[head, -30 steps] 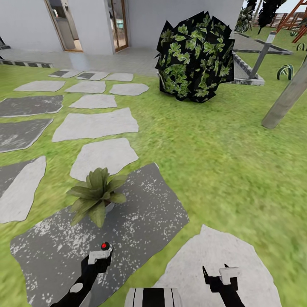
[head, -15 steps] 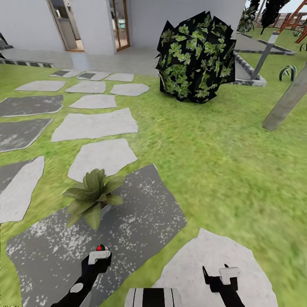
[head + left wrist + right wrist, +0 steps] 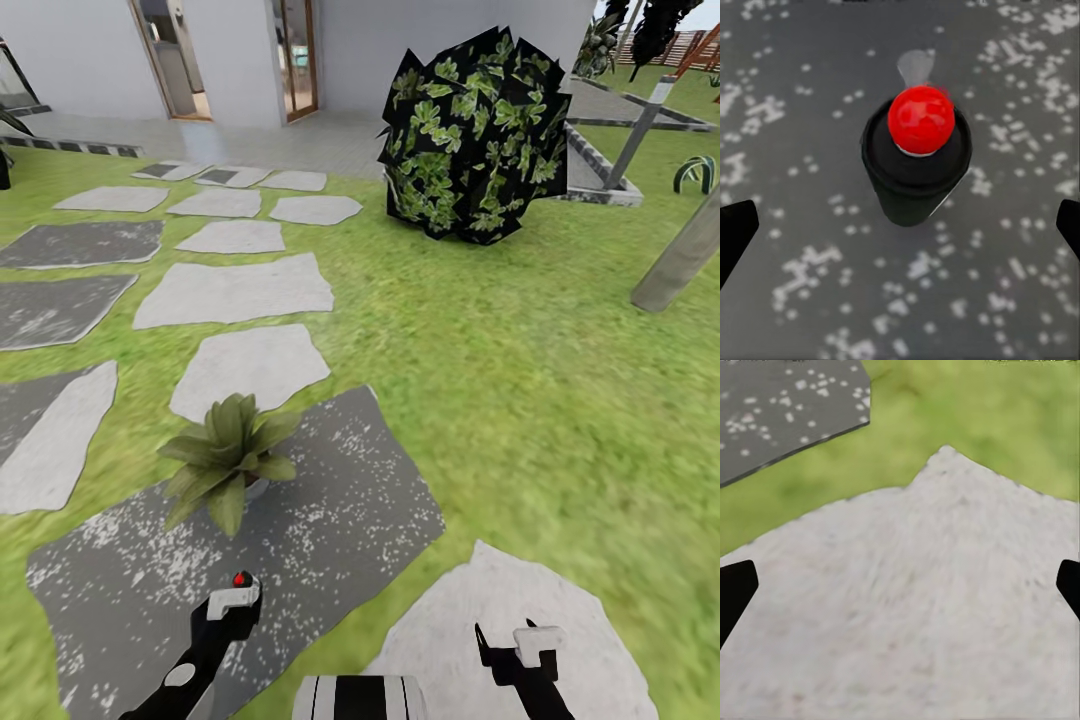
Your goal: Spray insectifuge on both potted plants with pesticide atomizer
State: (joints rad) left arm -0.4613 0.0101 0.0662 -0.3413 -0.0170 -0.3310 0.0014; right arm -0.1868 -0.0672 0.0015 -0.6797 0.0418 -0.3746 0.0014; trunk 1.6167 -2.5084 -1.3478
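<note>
On the speckled dark stepping stone sits a potted plant. Just short of it, the left hand is open over the pesticide atomizer. The right hand hovers apart over a pale stone.

1. You can't see the potted plant's pot clearly in the head view; the leaves cover nearly all of it.
2. The pesticide atomizer shows you little more than its black head and red dot there; its lower body is hidden by the left gripper.
3. In the left wrist view the atomizer's label is out of sight, and the dark fingertips are cut off at both edges.
4. The right gripper's arm runs off the bottom edge.
5. The leaning grey post is cut off by the right edge.
</note>
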